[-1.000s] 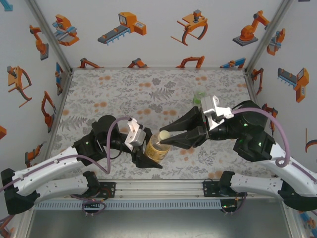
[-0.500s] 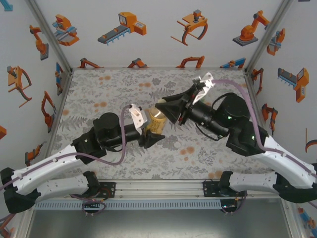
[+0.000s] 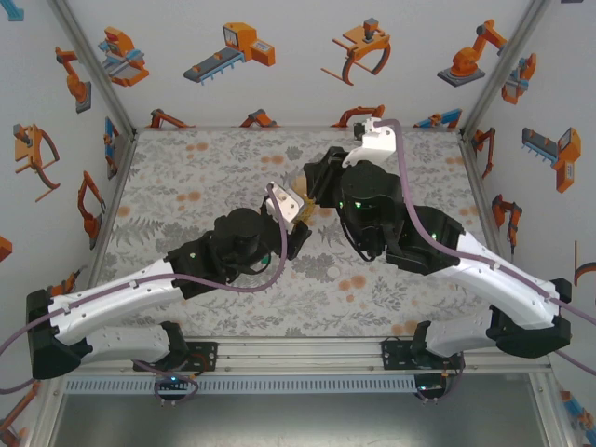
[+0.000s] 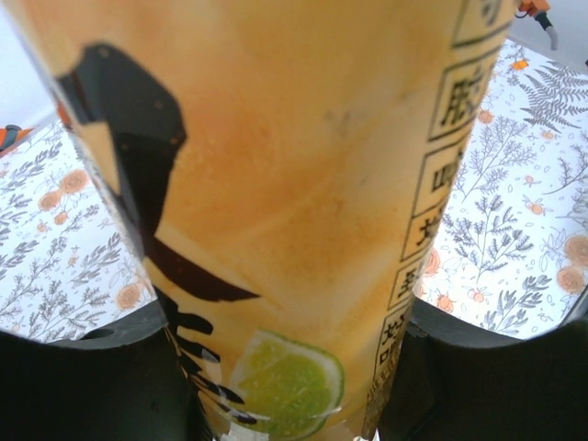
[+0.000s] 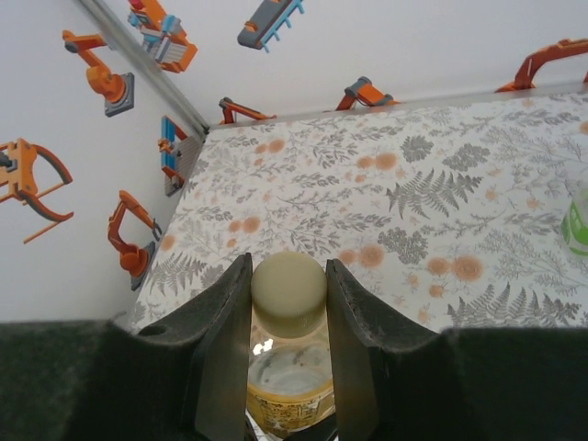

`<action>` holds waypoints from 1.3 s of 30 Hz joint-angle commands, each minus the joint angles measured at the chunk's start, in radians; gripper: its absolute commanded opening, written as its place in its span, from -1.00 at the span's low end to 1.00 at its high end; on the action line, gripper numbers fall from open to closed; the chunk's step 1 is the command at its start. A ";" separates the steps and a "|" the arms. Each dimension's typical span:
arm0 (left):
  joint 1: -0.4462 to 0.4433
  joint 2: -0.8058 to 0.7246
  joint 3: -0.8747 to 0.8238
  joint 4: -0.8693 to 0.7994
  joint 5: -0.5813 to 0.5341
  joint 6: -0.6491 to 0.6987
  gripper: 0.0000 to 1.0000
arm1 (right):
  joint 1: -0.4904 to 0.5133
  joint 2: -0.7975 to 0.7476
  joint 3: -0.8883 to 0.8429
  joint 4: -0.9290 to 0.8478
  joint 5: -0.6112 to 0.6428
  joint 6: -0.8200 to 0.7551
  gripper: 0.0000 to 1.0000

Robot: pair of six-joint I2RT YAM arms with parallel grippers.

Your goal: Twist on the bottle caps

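Pale yellowish cap [image 5: 288, 292] sits pinched in our right hand [image 5: 288, 276] near the amber bottle [image 4: 276, 184], which our left hand [image 4: 294, 377] clamps.

Floral tabletop [image 3: 186, 177], robot-print walls [image 3: 298, 93], metal frame [image 3: 95, 65]

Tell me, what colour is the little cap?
Pale yellow; the cap shows best in the right wrist view.

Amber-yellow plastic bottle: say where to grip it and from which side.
Probably grip the amber-yellow plastic bottle across its straight labelled body, from the side: that even wall seats between jaws, and the open neck is left free for the pale yellowish round cap.
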 commanded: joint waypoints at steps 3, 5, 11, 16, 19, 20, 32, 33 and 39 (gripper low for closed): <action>0.000 -0.060 0.036 0.103 0.072 0.031 -1.00 | 0.004 -0.065 -0.032 0.096 -0.291 -0.250 -0.26; 0.002 -0.084 0.019 0.101 0.104 0.039 -1.00 | 0.003 -0.092 -0.028 0.090 -0.385 -0.287 -0.01; 0.038 -0.169 -0.047 0.118 0.302 0.044 -1.00 | 0.003 -0.198 -0.043 0.094 -0.631 -0.413 0.08; 0.058 -0.225 -0.085 0.143 0.543 0.063 -1.00 | 0.001 -0.276 -0.059 0.098 -0.853 -0.545 0.03; 0.069 -0.231 -0.081 0.147 0.722 0.072 -1.00 | 0.000 -0.287 -0.049 0.099 -0.988 -0.576 0.04; 0.070 -0.232 -0.077 0.149 0.770 0.075 -1.00 | -0.001 -0.286 -0.044 0.099 -1.028 -0.586 0.05; 0.071 -0.208 -0.065 0.248 1.141 0.037 -1.00 | 0.000 -0.213 0.003 0.177 -1.314 -0.548 0.07; 0.069 -0.206 -0.065 0.253 1.153 0.033 -1.00 | 0.000 -0.210 0.004 0.189 -1.318 -0.538 0.05; 0.070 -0.196 -0.064 0.254 1.165 0.028 -1.00 | -0.001 -0.193 0.005 0.267 -1.369 -0.464 -0.01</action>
